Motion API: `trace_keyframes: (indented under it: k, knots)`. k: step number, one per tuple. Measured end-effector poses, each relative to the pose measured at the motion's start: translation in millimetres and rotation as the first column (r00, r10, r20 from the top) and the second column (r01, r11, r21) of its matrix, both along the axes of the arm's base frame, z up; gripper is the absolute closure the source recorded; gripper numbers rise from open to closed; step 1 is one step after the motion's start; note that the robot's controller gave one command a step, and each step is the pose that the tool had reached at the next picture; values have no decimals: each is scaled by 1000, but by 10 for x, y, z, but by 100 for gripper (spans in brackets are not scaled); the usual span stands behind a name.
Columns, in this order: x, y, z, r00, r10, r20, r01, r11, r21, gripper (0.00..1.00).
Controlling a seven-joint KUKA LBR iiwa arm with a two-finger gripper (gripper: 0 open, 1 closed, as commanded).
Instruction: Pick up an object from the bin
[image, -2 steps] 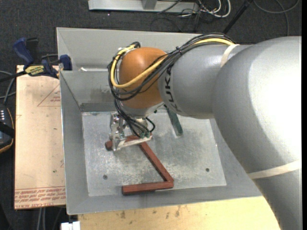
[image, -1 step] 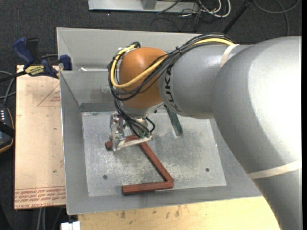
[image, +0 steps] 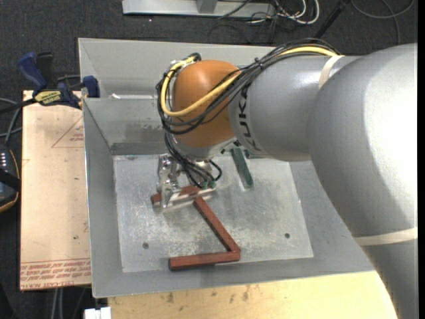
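Bin (image: 99, 178), grey metal, holds 2 loose items.
Item 1: 1 red-brown zigzag bar (image: 216, 228), running from the floor's centre to its front edge.
Item 2: 1 dark green stick (image: 243, 170), near the back wall.
Gripper (image: 171, 195): 1, low at the bar's upper end. Cannot tell whether its jaws are apart or together.

We see a dark grey carpeted floor (image: 40, 12) all around, evenly lit. At the top lies a flat pale grey metal base plate (image: 192, 5), and just right of it a tangle of black and white cables (image: 295, 2).
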State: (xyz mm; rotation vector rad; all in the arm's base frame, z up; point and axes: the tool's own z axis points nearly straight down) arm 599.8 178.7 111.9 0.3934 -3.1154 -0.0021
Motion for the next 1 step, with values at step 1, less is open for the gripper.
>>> trace_keyframes:
  k: [1]
  knots:
    - [-7,10,1132,1000,-28,4,28,1000,1,100]
